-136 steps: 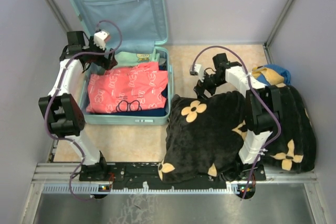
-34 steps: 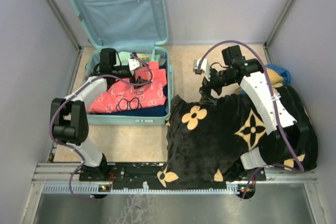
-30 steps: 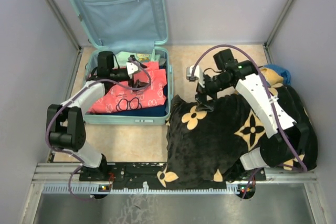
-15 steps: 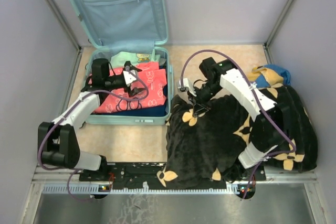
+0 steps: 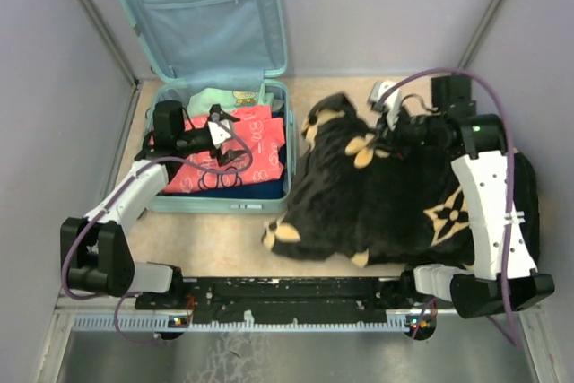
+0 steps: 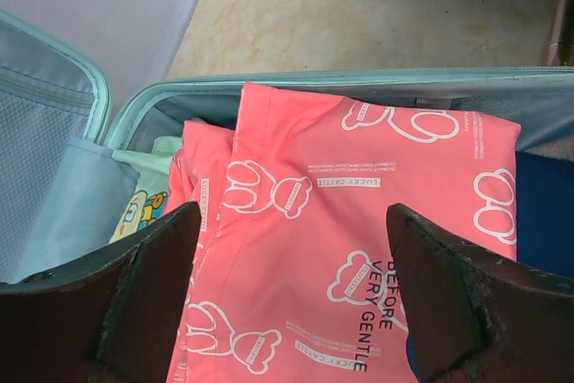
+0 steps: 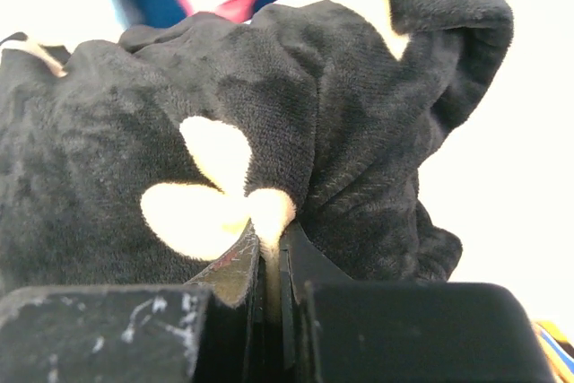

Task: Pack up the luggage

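Observation:
The luggage (image 5: pixel 281 100) lies open at the back left, its lid (image 5: pixel 206 6) leaning on the wall. A pink printed garment (image 5: pixel 256 136) lies on top inside it. My left gripper (image 5: pixel 223 135) hovers open over that pink garment (image 6: pixel 359 213), nothing between its fingers (image 6: pixel 148 289). The black blanket with tan flowers (image 5: pixel 359 208) is heaped on the floor right of the case. My right gripper (image 5: pixel 380 134) is shut on a fold of the blanket (image 7: pixel 117 141) and holds it raised; in the right wrist view the right gripper (image 7: pixel 270 253) pinches a tan flower petal.
A pale green cartoon-print garment (image 5: pixel 220 98) and a navy item (image 5: pixel 260 188) also lie in the case. Grey walls close in at the left, back and right. A metal rail (image 5: pixel 269 316) carries both arm bases along the near edge.
My right gripper has shut on the blanket and drawn it up and to the right, bunching it away from the near rail. My left gripper stayed open and moved well to the right and nearer the rail, turning over the pink garment.

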Motion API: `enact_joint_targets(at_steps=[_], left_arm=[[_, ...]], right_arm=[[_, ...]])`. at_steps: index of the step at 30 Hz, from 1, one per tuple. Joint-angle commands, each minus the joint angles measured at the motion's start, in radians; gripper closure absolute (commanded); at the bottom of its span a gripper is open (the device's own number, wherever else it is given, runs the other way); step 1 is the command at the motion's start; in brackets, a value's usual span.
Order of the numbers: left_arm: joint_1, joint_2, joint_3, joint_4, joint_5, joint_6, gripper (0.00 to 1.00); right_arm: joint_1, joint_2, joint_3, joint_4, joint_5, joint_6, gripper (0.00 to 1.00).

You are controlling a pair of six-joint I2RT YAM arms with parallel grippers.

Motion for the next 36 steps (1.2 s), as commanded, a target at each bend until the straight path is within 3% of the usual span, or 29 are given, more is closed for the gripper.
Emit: enact_joint_targets(at_steps=[1,6,10,15,19,22,25,29,32,36], left_arm=[[0.002,-0.039,0.001,-0.024,-0.018,-0.016,0.1],[0.002,-0.047,-0.001,-0.025,-0.053,-0.017,0.11],[0.002,-0.052,-0.01,-0.006,-0.087,-0.041,0.11],[0.0,-0.053,-0.02,0.019,-0.127,-0.082,0.11],[-0.003,-0.034,0.004,0.002,-0.147,-0.107,0.11],[-0.003,-0.013,0.034,-0.029,-0.169,-0.135,0.11],[-0.003,0.005,0.061,-0.048,-0.198,-0.159,0.1],[-0.003,0.028,0.103,-0.068,-0.247,-0.187,0.09],[-0.003,0.037,0.128,-0.083,-0.263,-0.192,0.08],[-0.002,0.037,0.154,-0.098,-0.292,-0.229,0.06]], right_arm=[[-0.187,0.02,0.123,0.413,-0.047,0.216,1.0],[-0.445,0.186,0.281,0.659,-0.08,0.495,1.0],[-0.575,0.291,0.299,0.884,-0.05,0.682,1.0],[-0.592,0.416,0.303,0.954,0.187,0.569,1.0],[-0.59,0.603,0.353,0.961,0.46,0.476,0.99],[-0.594,0.723,0.487,0.857,0.556,0.428,0.79],[-0.594,0.805,0.601,0.765,0.622,0.417,0.68],[-0.593,0.823,0.657,0.718,0.623,0.446,0.18],[-0.583,0.795,0.674,0.673,0.475,0.471,0.08],[-0.547,0.715,0.63,0.642,0.135,0.485,0.03]])
